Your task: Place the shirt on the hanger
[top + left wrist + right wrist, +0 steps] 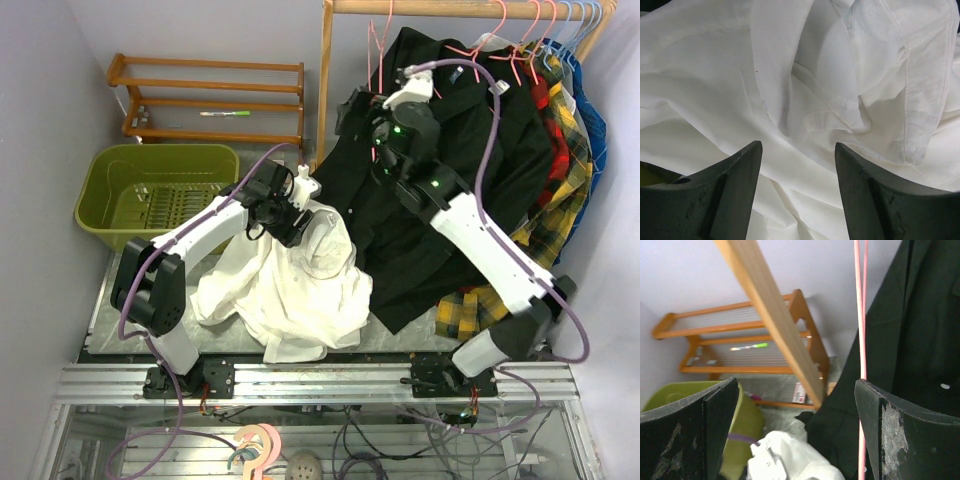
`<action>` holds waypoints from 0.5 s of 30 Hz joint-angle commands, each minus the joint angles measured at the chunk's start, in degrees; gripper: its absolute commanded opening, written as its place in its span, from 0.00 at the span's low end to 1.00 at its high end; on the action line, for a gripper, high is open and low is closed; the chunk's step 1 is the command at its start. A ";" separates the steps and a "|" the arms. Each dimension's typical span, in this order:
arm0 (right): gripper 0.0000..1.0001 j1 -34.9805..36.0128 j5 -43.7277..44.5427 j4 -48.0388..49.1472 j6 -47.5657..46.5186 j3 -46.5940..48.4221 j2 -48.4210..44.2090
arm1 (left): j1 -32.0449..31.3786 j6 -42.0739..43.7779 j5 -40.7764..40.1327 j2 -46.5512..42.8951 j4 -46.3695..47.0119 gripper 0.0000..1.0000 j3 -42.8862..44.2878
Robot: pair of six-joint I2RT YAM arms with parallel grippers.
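The white shirt [290, 285] lies crumpled on the table in front of the left arm. It fills the left wrist view [805, 75]. My left gripper [295, 228] hangs over the top of the heap. Its jaws [797, 146] stand wide apart with only loose fabric beyond them. An empty pink wire hanger [378, 50] hangs at the left end of the rail. My right gripper [355, 112] is raised beside it, open and empty [796, 385]. The hanger's wires [861, 315] run straight down just inside the right finger [900, 440].
A wooden rack post [325, 80] and rail [470, 8] carry a black shirt [470, 170], a yellow plaid shirt [560, 200], more pink hangers and light blue hangers [590, 15]. A green basket [160, 190] and a wooden shelf [210, 95] stand at back left.
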 commanded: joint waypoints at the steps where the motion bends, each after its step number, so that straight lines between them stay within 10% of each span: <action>1: 1.00 -0.12 8.89 -4.96 -3.25 7.17 7.91 | -0.12 -0.58 -0.50 -0.39 2.40 0.71 -0.04; 15: 0.85 -1.36 17.38 3.70 -10.40 3.53 10.17 | -0.11 -0.33 1.51 1.04 1.91 0.70 -0.06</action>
